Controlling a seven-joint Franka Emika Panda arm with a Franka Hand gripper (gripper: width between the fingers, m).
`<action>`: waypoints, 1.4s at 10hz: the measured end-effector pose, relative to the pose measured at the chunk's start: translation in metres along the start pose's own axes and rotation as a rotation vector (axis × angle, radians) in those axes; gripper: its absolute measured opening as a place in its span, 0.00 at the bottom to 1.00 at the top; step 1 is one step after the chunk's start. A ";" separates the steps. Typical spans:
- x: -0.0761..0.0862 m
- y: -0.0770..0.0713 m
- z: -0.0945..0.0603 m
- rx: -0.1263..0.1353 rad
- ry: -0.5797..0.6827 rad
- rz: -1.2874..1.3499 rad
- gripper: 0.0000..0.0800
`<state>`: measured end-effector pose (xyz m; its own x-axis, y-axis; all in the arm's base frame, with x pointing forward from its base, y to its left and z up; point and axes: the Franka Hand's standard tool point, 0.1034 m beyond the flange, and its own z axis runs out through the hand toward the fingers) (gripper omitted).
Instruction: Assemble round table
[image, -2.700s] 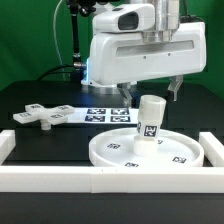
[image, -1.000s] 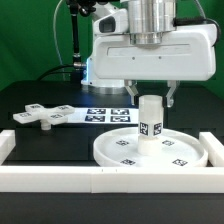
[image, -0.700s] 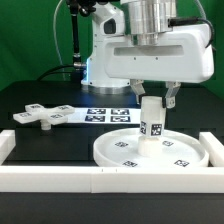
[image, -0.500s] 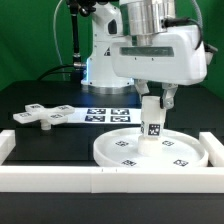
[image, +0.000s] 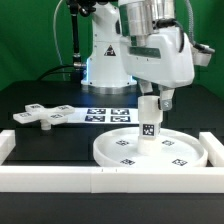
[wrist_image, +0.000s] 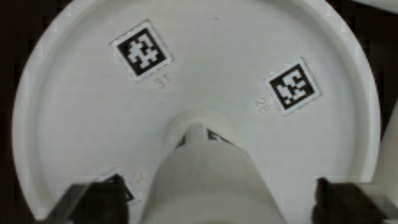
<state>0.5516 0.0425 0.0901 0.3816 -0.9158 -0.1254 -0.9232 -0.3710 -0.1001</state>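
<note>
No words or brands are being shown legibly, only handwritten numbers beside tags on the disc.

Black-and-white square tags (wrist_image: 146, 52) are being displayed: one on the leg (image: 149, 118), several on the disc (image: 113, 152), some on the cross-shaped base (image: 38, 114) and a row on the marker board (image: 108, 113). A small triangular sign (image: 107, 48) is being carried on the arm (image: 100, 68), its symbol being blurred.

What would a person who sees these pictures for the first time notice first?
The big white arm's gripper hangs at the middle of the scene, open around the top of the short leg, which stands upright on the large round disc. On the exterior view's left, the cross-shaped base stands on its short stem on the black table.
</note>
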 end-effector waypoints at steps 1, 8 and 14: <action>0.003 -0.001 -0.002 0.003 0.001 -0.021 0.74; -0.001 -0.005 0.000 -0.034 0.017 -0.681 0.81; -0.003 -0.005 0.002 -0.061 0.018 -1.191 0.81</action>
<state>0.5550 0.0475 0.0888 0.9996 0.0073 0.0281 0.0100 -0.9952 -0.0969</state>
